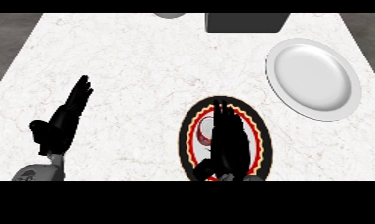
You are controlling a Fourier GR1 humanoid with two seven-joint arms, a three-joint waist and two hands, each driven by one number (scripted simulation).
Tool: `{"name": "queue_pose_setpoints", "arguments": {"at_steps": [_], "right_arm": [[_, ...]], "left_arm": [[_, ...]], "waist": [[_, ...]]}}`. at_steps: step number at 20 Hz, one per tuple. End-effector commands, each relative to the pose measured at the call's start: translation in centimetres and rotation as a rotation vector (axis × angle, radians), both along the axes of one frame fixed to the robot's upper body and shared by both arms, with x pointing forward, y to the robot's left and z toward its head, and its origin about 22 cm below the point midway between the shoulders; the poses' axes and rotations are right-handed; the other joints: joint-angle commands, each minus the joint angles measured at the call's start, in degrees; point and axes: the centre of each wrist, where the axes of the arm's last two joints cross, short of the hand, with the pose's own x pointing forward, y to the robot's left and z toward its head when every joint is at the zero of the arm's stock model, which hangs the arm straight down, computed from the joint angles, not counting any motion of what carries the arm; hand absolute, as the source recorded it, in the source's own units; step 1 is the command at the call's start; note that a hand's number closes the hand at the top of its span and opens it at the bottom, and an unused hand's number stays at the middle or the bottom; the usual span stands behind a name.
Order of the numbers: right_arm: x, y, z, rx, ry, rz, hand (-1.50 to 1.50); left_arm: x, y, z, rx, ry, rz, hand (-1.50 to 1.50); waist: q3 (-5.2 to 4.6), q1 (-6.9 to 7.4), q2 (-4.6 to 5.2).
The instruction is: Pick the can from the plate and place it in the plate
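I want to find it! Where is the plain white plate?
In the head view, the plain white round plate lies at the counter's right side, up and right of the black, red-rimmed plate.

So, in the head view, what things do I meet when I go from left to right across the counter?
Black left hand → dark round plate with red and yellow rim, black right hand above it → plain white round plate.

The bench (pixel 132 59) has a white marbled top with faint reddish veins. On its right side lies a plain white plate (pixel 313 78). Near the front edge lies a dark plate (pixel 258 134) with a red and yellow rim. At the far edge stand a dark box (pixel 245 22) and a grey round thing (pixel 170 15), cut off.
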Motion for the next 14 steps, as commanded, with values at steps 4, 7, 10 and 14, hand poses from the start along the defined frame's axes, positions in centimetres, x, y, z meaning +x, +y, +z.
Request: {"name": "queue_pose_setpoints", "arguments": {"at_steps": [4, 7, 10, 14], "right_arm": [[0.2, 0.6, -3.0, -0.053, 0.082, -0.093, -1.50], [2.8, 0.1, -1.6, 0.027, 0.108, -0.042, 1.50], [1.2, -0.6, -3.2, 0.012, 0.096, 0.040, 1.50], [3.3, 1.2, -3.5, 0.020, 0.065, 0.021, 1.50]], "left_arm": [[-0.7, 0.0, 0.6, 0.000, 0.008, 0.000, 0.00], [-1.3, 1.5, -1.6, -0.006, -0.003, -0.006, 0.00], [0.1, -1.3, -0.1, 0.000, 0.005, -0.002, 0.00], [-1.1, 1.3, 1.6, 0.008, 0.007, -0.011, 0.00]], "waist": [[0.02, 0.26, -0.03], [0.00, 0.22, 0.07], [0.01, -0.12, -0.05], [0.03, 0.57, -0.03]]}}
